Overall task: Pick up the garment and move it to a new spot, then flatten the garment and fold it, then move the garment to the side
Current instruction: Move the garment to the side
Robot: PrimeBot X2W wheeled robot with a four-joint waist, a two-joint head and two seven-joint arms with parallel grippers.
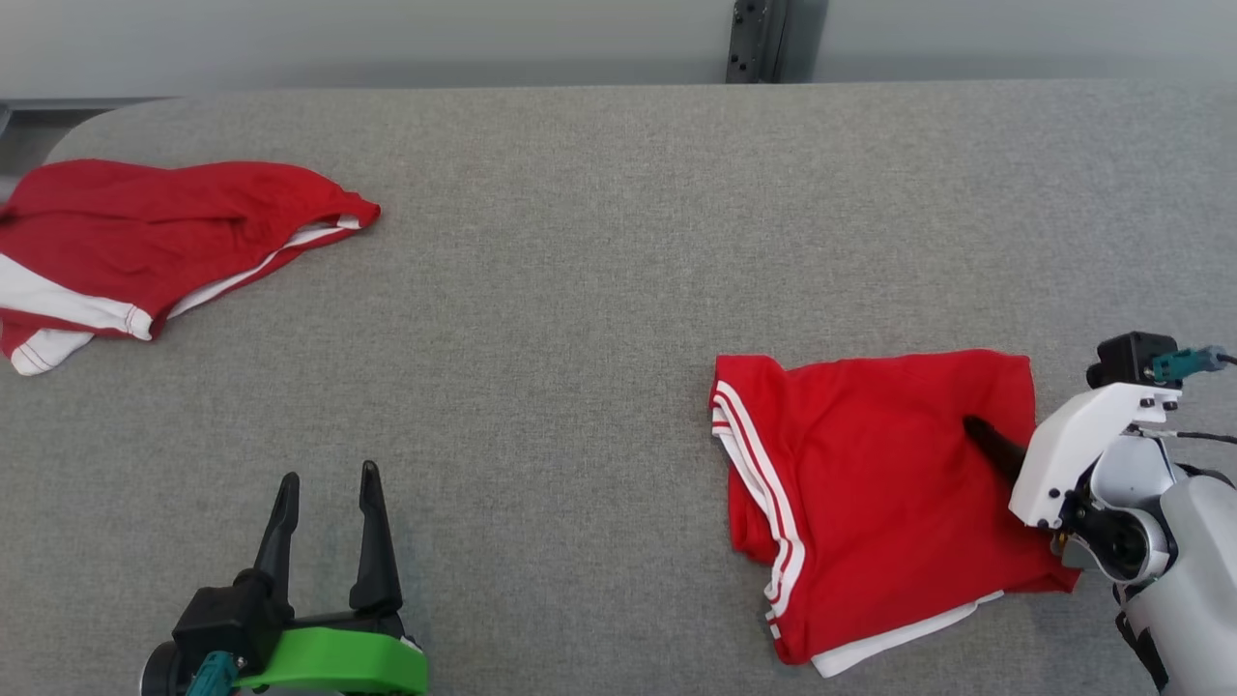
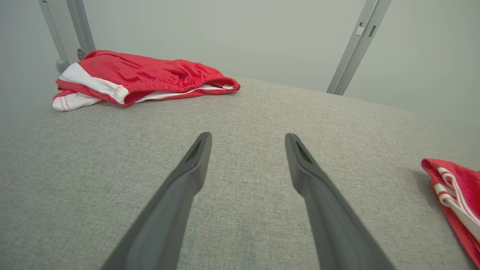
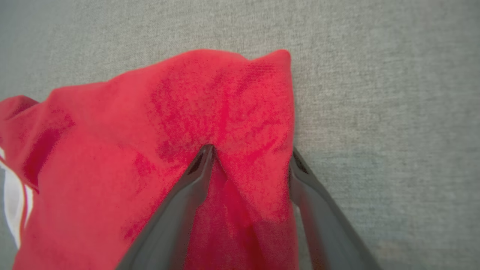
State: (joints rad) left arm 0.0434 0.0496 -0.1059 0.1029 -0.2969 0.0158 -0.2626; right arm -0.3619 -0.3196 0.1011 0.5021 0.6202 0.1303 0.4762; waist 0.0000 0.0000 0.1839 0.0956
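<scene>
Two red garments are lying on the grey table (image 1: 580,290). Far over on the left, near the back edge, a crumpled garment (image 1: 145,232) is sitting in a loose heap, with white bits showing along its front.

Nearer the front, the left pincer (image 1: 329,478) is hanging low over bare table. Its two dark fingers are standing wide apart and are holding nothing. It is well apart from both garments.

Over on the right, the folded garment (image 1: 870,483) is lying flat near the front of the table. White stripes (image 1: 763,464) are running down its left side, and a white layer is peeking out at the bottom.

At the garment's right edge, the right pincer (image 3: 251,150) is reaching in from the right. In the head view, one dark finger (image 1: 991,445) is lying on top of the red cloth. In the right wrist view, one finger is pressing on the cloth and the other is sitting just at the cloth's edge, beside the table. A hump of red cloth is rising between them. The fingers are still wide apart but are closing on the cloth.
</scene>
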